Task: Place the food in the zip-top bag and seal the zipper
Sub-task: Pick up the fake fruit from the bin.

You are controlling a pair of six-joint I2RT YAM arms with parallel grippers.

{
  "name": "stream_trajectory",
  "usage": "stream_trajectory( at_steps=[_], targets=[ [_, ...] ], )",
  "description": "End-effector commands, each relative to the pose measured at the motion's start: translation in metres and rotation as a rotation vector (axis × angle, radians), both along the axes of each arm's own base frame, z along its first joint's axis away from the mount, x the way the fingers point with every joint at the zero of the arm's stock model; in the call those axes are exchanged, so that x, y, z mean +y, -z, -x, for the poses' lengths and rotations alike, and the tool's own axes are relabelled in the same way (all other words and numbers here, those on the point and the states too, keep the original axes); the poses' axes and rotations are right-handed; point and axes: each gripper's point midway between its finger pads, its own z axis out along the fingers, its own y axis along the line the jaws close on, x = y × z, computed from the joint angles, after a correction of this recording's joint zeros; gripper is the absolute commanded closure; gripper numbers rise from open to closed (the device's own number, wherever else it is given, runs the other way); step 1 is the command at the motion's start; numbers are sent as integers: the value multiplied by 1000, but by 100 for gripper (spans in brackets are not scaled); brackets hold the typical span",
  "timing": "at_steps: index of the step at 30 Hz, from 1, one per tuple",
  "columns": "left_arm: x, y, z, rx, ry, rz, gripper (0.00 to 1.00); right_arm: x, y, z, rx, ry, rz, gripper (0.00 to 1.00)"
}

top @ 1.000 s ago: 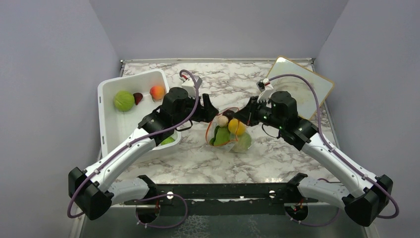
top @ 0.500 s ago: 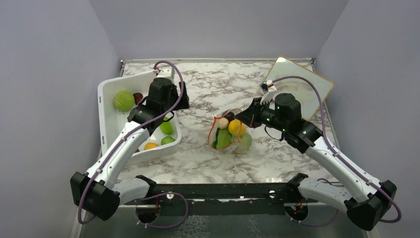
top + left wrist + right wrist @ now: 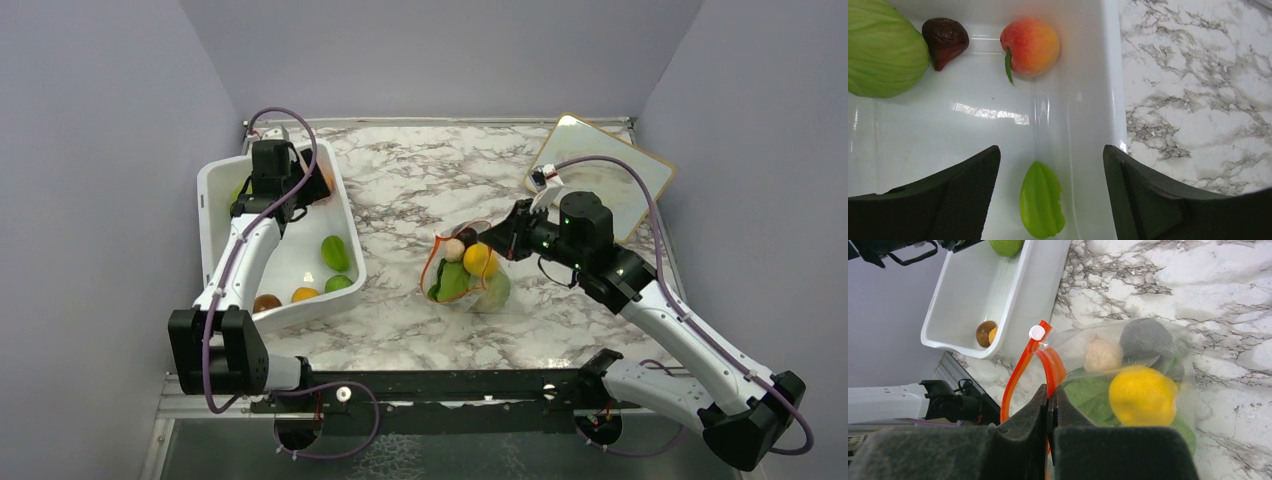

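The clear zip-top bag [image 3: 470, 285] lies mid-table with its mouth held up. Food shows inside it: a yellow fruit [image 3: 1143, 395], a beige piece [image 3: 1103, 354], a dark piece [image 3: 1147, 340] and a green leaf [image 3: 1088, 395]. My right gripper [image 3: 1049, 392] is shut on the red-orange zipper [image 3: 1015, 375] at the bag's right mouth edge. My left gripper [image 3: 1051, 150] hangs open and holds nothing over the far end of the white tub [image 3: 1110, 75]. Below it lie a green ridged fruit [image 3: 1042, 202], a peach [image 3: 1030, 46], a dark fig-like piece [image 3: 945, 40] and a green cabbage [image 3: 883, 50].
The tub [image 3: 215, 250] stands at the left with more food at its near end: green pieces [image 3: 334, 252], an orange one [image 3: 304, 294] and a brown one [image 3: 266, 302]. A pale board [image 3: 610, 170] lies at the back right. Grey walls close in three sides.
My left arm has swung away from the bag, leftward and back, to above the tub's far end, and its jaws opened wider. The right gripper keeps its hold on the bag's mouth.
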Motion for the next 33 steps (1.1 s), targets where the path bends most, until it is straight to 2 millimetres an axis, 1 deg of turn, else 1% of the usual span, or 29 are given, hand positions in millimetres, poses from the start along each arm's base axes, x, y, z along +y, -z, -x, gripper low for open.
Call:
stream_trajectory(
  at_steps=[1, 7, 11, 12, 17, 19, 22, 26, 29, 33],
  targets=[
    [2, -11, -31, -106, 4, 135, 23, -3, -17, -1, -68, 20, -37, 99],
    [13, 10, -57, -131, -30, 228, 23, -4, -18, -2, -67, 24, -36, 99],
    [20, 28, -70, -120, -51, 254, 23, -6, -18, -2, -67, 33, -28, 99],
    [22, 36, -72, -104, -57, 254, 23, -6, -18, -3, -65, 33, -27, 99],
    [34, 59, -80, -77, -74, 255, 22, -6, -17, -3, -61, 37, -26, 99],
    [36, 68, -82, -63, -69, 274, 21, -5, -18, -4, -58, 36, -29, 99],
    [37, 75, -87, -73, -59, 295, 21, -2, -20, -5, -56, 31, -36, 99],
    [40, 95, -97, -30, -67, 312, 20, -1, -22, -4, -60, 22, -47, 99],
    [39, 98, -107, -32, -51, 325, 20, -1, -23, -4, -58, 22, -44, 99],
    [41, 100, -114, -35, -55, 326, 20, -4, -24, -4, -59, 34, -36, 99]
  ],
)
